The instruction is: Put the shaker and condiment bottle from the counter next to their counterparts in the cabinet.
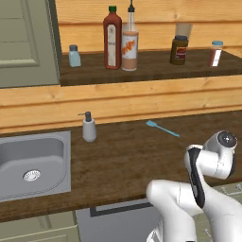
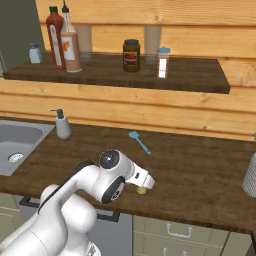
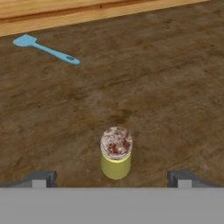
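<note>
The tiny yellow-green shaker (image 3: 116, 158) with a speckled pale cap stands upright on the dark wood counter. My gripper (image 3: 113, 179) is open, a fingertip low on either side of the shaker and not touching it. In the right base view the shaker (image 2: 142, 190) peeks out under my hand near the counter's front edge. The peach-orange condiment bottle (image 1: 130, 49) (image 2: 71, 50) stands on the cabinet shelf (image 1: 156, 71) right beside the tall dark red bottle (image 1: 112, 40) (image 2: 55, 37). The pale blue shaker (image 1: 74, 56) (image 2: 35, 53) stands at the shelf's left end.
A blue spatula (image 1: 163, 128) (image 3: 46, 47) lies on the counter near the back wall. A grey soap dispenser (image 1: 89, 127) stands beside the sink (image 1: 33, 165). A dark jar (image 1: 179, 49) and a white-labelled blue-capped shaker (image 1: 215, 53) share the shelf. The cabinet door (image 1: 23, 42) hangs at the left.
</note>
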